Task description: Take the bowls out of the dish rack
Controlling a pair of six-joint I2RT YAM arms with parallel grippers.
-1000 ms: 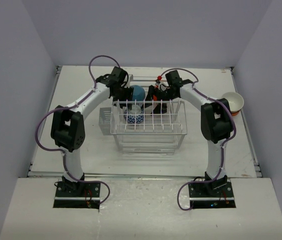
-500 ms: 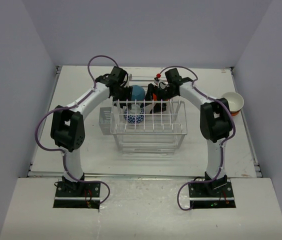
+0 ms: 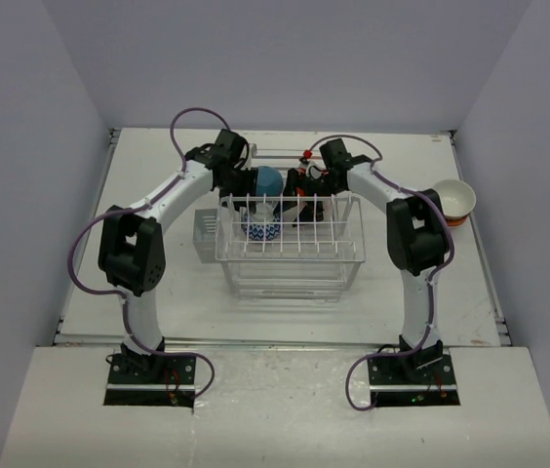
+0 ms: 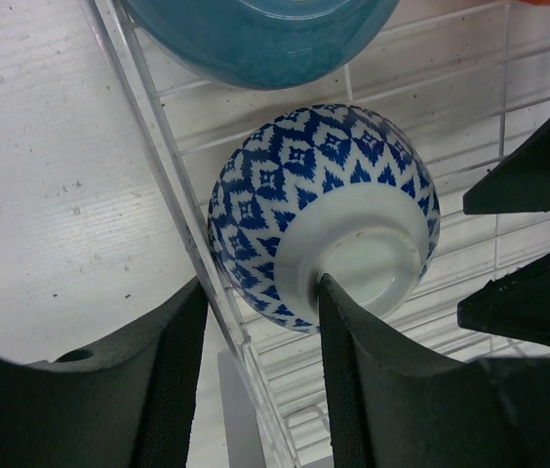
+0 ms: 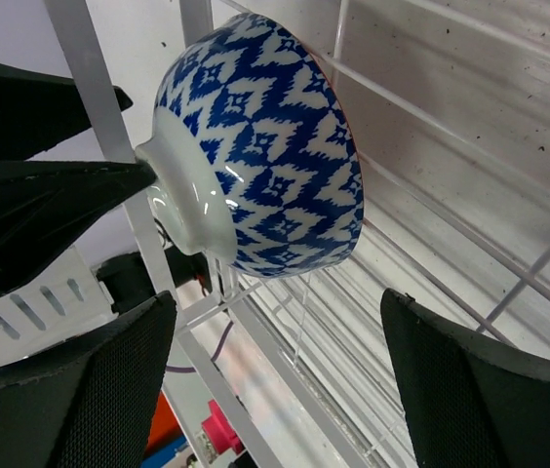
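The white wire dish rack [image 3: 294, 249] stands mid-table. A blue bowl [image 3: 269, 180] and a blue-and-white patterned bowl [image 3: 260, 230] sit in its far left part. My left gripper [image 3: 243, 187] is open at the rack's far left edge. In the left wrist view, the left gripper [image 4: 260, 341] straddles the rack's side wire, one finger [image 4: 368, 375] touching the patterned bowl's [image 4: 324, 205] white foot, with the blue bowl [image 4: 260, 34] beyond. My right gripper [image 3: 301, 190] is open and empty inside the rack; in the right wrist view, that gripper [image 5: 285, 390] sits just below the patterned bowl [image 5: 275, 156].
A cream bowl [image 3: 453, 197] stacked on an orange one stands at the table's right edge. The rack's side cutlery cup [image 3: 205, 230] hangs on its left. The two grippers are close together over the rack's far end; the right fingers [image 4: 538, 166] show in the left wrist view.
The right arm has shifted slightly left, but its gripper has barely moved. The left arm and the bowls have barely moved.
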